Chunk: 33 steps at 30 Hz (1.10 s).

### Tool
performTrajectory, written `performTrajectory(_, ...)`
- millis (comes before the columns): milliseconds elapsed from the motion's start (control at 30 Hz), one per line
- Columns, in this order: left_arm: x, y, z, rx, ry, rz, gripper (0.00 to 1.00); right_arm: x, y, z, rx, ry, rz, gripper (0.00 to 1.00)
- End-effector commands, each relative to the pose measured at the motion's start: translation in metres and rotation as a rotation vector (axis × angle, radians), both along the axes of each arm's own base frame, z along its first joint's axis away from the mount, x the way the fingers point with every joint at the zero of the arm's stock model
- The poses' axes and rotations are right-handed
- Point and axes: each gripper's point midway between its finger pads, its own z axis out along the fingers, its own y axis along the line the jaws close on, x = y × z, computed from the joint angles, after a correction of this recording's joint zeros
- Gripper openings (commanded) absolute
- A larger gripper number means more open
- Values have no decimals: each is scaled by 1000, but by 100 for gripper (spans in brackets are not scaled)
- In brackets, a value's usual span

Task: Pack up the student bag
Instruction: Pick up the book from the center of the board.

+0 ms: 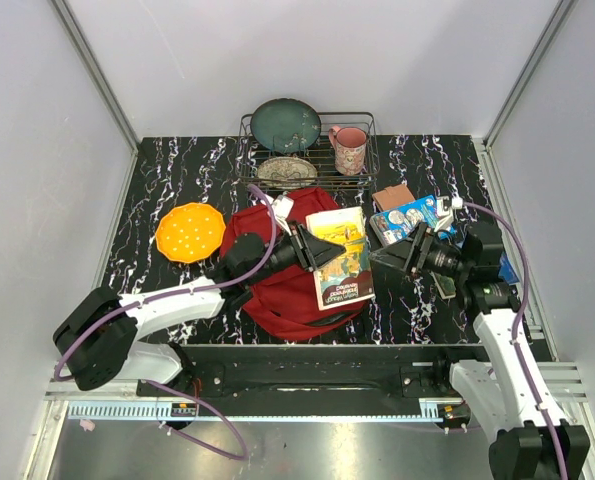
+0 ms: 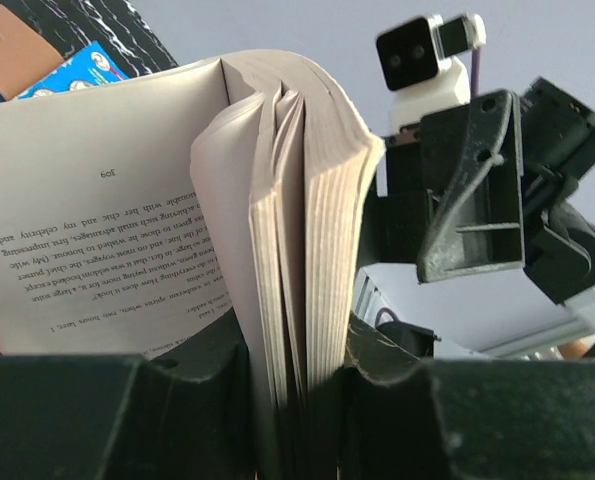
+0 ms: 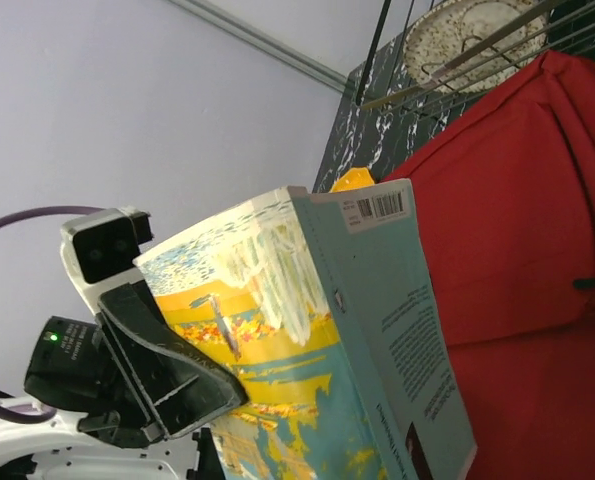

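Note:
The red student bag (image 1: 272, 285) lies mid-table and fills the right side of the right wrist view (image 3: 517, 230). A paperback book (image 1: 343, 258) with a yellow and teal cover is held up over the bag's right part. My left gripper (image 1: 325, 250) is shut on the book's page edge; pages (image 2: 307, 250) stand between its fingers. My right gripper (image 1: 389, 257) is at the book's right edge, and in the left wrist view its fingers (image 2: 467, 190) stand apart. The right wrist view shows the book's cover (image 3: 297, 340) and the left gripper (image 3: 167, 370), but not its own fingers.
An orange plate (image 1: 190, 232) lies left of the bag. A wire rack (image 1: 369, 128) at the back holds a teal plate (image 1: 286, 124), a speckled plate (image 1: 286, 171) and a pink mug (image 1: 348, 150). Blue packets (image 1: 412, 217) and a brown item (image 1: 393, 196) lie at the right.

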Motion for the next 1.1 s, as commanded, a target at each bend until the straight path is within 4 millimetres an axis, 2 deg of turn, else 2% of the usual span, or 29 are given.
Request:
performTrajectory(0, -21, 1, 78, -162, -204, -96, 0, 1, 4, 5, -54, -100, 70, 79)
performTrajectory(167, -27, 3, 86, -163, -236, -118, 0, -1, 10, -4, -84, -128, 106, 86)
performTrajectory(267, -29, 2, 89, -155, -246, -128, 0, -9, 19, -6, -65, -139, 172, 88)
performTrajectory(300, -30, 2, 90, -157, -253, -135, 0, -11, 22, 0, -47, -179, 200, 92)
performTrajectory(367, -31, 2, 94, -167, -262, -142, 0, -13, 28, -7, -41, -159, 220, 94)
performTrajectory(667, -39, 1, 104, -203, -280, -181, 0, -13, 46, -13, -19, -178, 255, 92)
performTrajectory(767, -37, 2, 101, -193, -273, -169, 0, -17, 48, -9, 3, -202, 262, 75)
performTrajectory(800, -36, 2, 100, -190, -272, -164, 0, -18, 48, -6, 10, -220, 264, 67)
performTrajectory(833, -35, 3, 99, -187, -269, -154, 0, -19, 48, -6, 15, -222, 261, 52)
performTrajectory(900, -32, 3, 95, -174, -259, -145, 2, -20, 48, -4, 23, -222, 256, 36)
performTrajectory(933, -32, 2, 94, -170, -254, -140, 7, -21, 48, -4, 24, -218, 253, 26)
performTrajectory(1000, -30, 3, 91, -157, -248, -129, 23, -21, 47, -6, 21, -206, 247, 14)
performTrajectory(1067, -26, 4, 89, -145, -241, -106, 47, -21, 46, -5, 18, -206, 236, 5)
